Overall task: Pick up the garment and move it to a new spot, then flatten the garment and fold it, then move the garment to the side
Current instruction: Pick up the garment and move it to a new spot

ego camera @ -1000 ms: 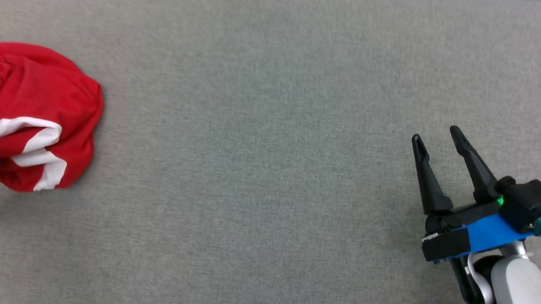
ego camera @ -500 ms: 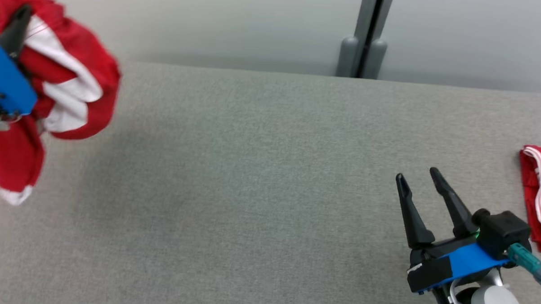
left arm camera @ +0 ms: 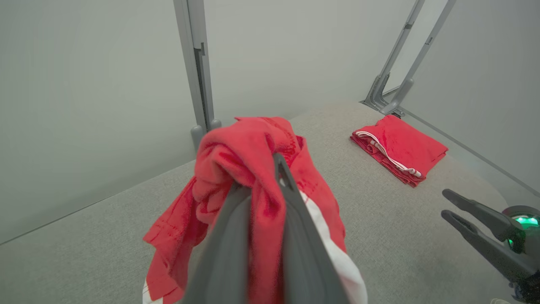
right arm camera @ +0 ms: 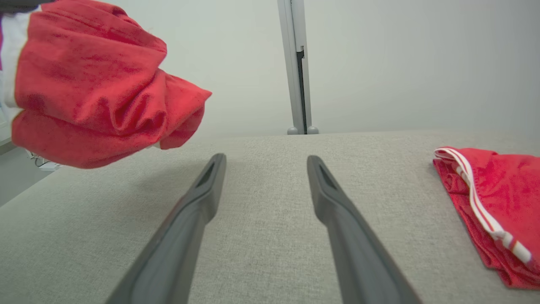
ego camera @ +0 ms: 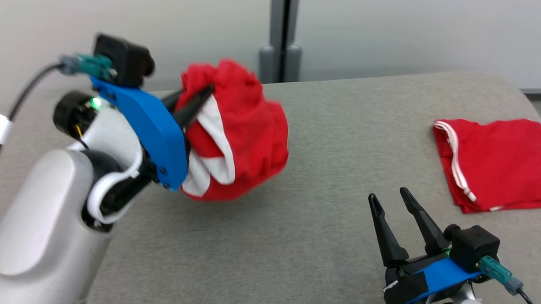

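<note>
While the left gripper [ego camera: 199, 100] holds the garment [ego camera: 248, 137] in the air, the right gripper [ego camera: 388, 194] stands empty.
At left, the pale arm [ego camera: 47, 234] reaches up, and its two fingers [ego camera: 195, 105] are nearly closed on a bunch of the fabric; the left wrist view shows red folds pinched between them. The garment, red with white bands, hangs crumpled from that grip above the left half of the grey table [ego camera: 334, 127], clear of the surface in the right wrist view. Behind it a post [ego camera: 281, 31] rises against the wall. At lower right, the right gripper's fingers are spread wide with nothing between them, low over the table. At far right a second red cloth [ego camera: 499, 160] lies folded flat on the table, well apart from both grippers.
</note>
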Controlling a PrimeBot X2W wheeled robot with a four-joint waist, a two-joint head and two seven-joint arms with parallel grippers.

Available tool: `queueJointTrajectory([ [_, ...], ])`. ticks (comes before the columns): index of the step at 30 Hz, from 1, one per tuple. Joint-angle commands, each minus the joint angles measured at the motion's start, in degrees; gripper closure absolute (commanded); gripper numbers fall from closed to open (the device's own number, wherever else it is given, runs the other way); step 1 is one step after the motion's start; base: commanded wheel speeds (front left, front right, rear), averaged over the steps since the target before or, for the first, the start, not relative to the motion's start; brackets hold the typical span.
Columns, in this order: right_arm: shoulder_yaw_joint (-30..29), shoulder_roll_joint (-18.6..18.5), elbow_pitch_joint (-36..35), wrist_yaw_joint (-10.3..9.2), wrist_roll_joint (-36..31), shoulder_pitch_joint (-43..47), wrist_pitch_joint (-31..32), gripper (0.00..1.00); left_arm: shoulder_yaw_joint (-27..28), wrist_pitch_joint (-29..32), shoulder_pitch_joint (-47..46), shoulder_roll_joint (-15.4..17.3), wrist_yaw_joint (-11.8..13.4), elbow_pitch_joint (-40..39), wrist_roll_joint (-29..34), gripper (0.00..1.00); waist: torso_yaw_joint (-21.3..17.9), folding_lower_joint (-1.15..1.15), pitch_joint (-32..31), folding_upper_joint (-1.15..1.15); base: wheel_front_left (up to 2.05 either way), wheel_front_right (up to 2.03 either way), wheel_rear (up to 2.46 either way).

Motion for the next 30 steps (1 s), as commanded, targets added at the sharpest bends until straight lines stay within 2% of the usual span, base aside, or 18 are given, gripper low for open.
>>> queueJointTrajectory([
  [1,0.2,0.2,0.0,0.03,0.2,-0.3,0.0,0.0,-1.1,-0.8,1.3,0.1,-0.4,0.7,0.0,1.0,-2.1,0.0,-0.8,0.0,0.0,0.0,0.0],
  [4,0.4,0.3,-0.2,0.03,0.4,-0.7,-0.2,0.0,-5.6,-2.6,3.7,0.5,-0.5,3.2,0.8,1.0,-5.0,0.0,-0.4,0.0,0.0,0.0,0.0],
  [7,0.2,0.4,-0.1,0.03,0.5,-0.5,-0.2,0.0,-8.1,-6.0,5.9,-0.7,-0.5,6.5,0.9,1.0,-7.3,0.0,-0.1,0.0,0.0,0.0,0.0],
  [8,0.0,0.4,0.0,0.03,0.6,-0.4,-0.2,0.0,-9.3,-7.1,6.4,-0.9,-0.4,8.1,1.8,0.78,-7.9,0.0,0.0,0.0,0.0,0.0,0.0],
  [9,0.1,0.4,0.1,0.03,0.7,-0.3,-0.2,0.0,-10.4,-8.4,6.9,-0.6,-0.4,9.5,3.9,0.62,-8.6,0.0,0.0,0.0,0.0,0.0,0.0],
  [10,0.0,0.5,0.1,0.03,0.7,-0.2,-0.2,0.0,-11.9,-9.8,7.1,-0.5,-0.4,10.8,6.2,0.11,-9.1,0.0,0.0,0.0,0.0,0.0,0.0],
  [11,0.1,0.6,0.0,0.03,0.7,-0.1,-0.1,0.0,-12.9,-11.1,8.2,-1.3,-0.4,12.3,6.4,0.0,-9.7,0.0,0.1,0.0,0.0,0.0,0.0],
  [18,-2.4,-0.4,-0.9,0.03,0.6,1.3,0.2,0.0,-14.4,-19.7,10.9,-4.8,0.0,17.1,8.1,0.0,-9.4,0.0,-0.9,0.0,0.0,0.0,0.0],
  [23,-4.9,-0.5,-2.1,0.03,0.0,2.6,1.0,0.0,-12.8,-27.3,12.2,-4.8,2.3,15.2,10.0,0.0,-6.9,0.0,-2.0,0.0,0.0,0.0,0.0],
  [25,-5.4,-0.5,-2.7,0.03,-0.3,2.9,1.2,0.0,-11.4,-30.6,13.6,-4.7,3.7,13.6,10.0,0.0,-5.8,0.0,-2.4,0.0,0.0,0.0,0.0],
  [27,-5.7,-0.4,-3.2,0.03,-0.5,3.3,1.5,0.0,-9.7,-34.3,15.1,-3.9,6.2,12.1,11.2,0.0,-4.8,0.0,-2.9,0.0,0.0,0.0,0.0],
  [30,-6.8,-0.3,-3.6,0.03,-0.7,4.3,2.1,0.0,-7.3,-39.8,19.2,-5.1,9.7,9.7,10.7,0.0,-2.9,0.0,-3.5,0.0,0.0,0.0,0.0],
])
